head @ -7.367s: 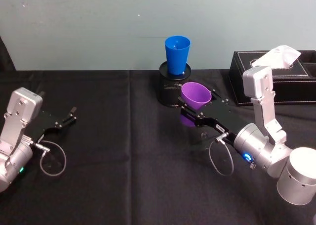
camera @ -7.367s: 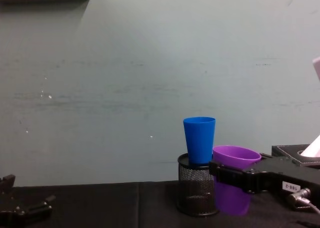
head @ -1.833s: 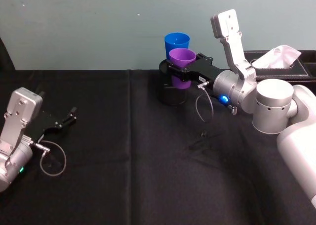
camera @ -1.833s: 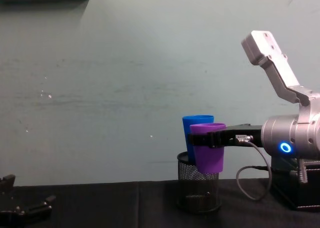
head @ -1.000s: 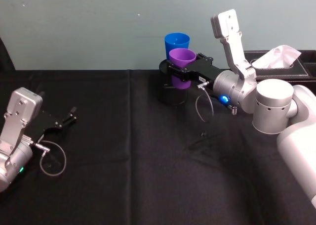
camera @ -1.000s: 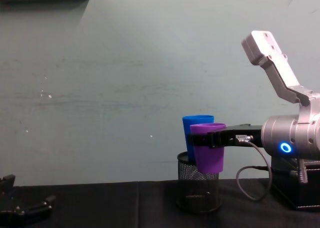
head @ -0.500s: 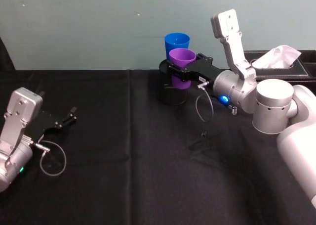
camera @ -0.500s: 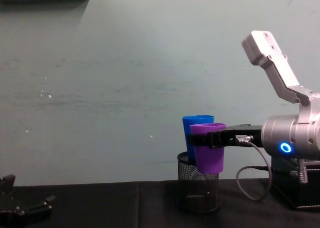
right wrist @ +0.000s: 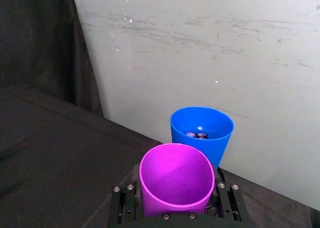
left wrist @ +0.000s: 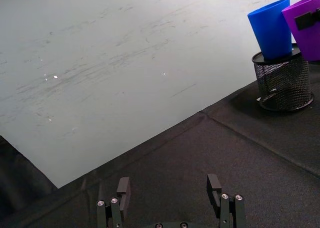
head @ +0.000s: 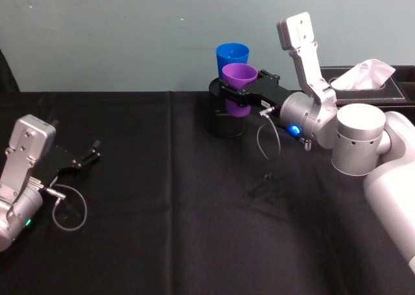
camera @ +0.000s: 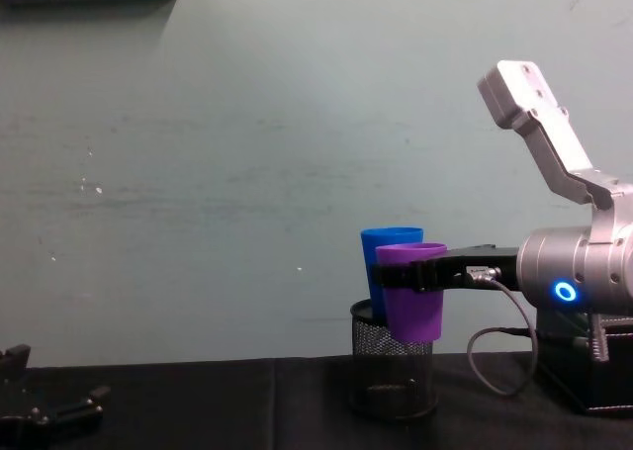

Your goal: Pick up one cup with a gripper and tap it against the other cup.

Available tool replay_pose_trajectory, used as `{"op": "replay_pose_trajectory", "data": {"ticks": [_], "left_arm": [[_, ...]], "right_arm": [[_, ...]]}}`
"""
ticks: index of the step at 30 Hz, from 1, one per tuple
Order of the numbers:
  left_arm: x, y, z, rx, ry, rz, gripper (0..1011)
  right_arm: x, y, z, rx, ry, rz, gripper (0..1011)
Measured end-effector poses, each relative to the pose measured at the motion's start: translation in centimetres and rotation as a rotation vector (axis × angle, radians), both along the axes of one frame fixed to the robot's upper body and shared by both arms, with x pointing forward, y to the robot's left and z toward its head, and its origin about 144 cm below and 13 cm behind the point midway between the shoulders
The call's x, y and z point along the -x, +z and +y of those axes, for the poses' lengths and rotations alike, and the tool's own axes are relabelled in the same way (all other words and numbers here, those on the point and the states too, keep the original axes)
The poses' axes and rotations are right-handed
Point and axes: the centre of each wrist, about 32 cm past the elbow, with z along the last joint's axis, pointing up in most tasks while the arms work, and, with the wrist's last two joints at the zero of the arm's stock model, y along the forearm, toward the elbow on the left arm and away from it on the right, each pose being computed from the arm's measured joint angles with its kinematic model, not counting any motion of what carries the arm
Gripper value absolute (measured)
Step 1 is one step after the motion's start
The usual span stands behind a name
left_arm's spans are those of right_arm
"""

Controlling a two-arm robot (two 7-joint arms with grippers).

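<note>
Black cloth all over the counter (head: 162, 243), one seam running front to back. Nearest, at the left edge, the left tool (head: 96, 150) parked above the cloth, flat fingers spread apart with nothing between them. Farther in on the right, the silver-grey right arm (head: 353, 139) with a glowing blue ring, stretched forward and leftward. At its end, the right tool (head: 235, 95), clamped from both sides around the purple cup (head: 239, 74) just under the rim. Purple cup upright, mouth up, lifted clear of the counter, base hanging in front of the upper part of the black mesh pen holder (head: 224, 125). Directly behind it, the blue cup (head: 232, 54), upright, standing on top of that holder, rim a little higher than the purple one. Walls of the two cups very close; impossible to tell whether touching. At the back right, a black tissue box (head: 382, 107) with white tissue poking out. Beyond everything, a pale green wall (head: 117, 35).
</note>
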Motion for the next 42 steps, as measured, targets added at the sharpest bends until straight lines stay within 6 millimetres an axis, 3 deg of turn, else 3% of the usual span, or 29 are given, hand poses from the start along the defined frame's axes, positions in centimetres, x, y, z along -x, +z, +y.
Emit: {"op": "replay_pose_trajectory", "data": {"ticks": [42], "left_arm": [[0.00, 0.00, 0.00, 0.000, 0.000, 0.000, 1000]], "right_arm": [[0.00, 0.00, 0.00, 0.000, 0.000, 0.000, 741]]}}
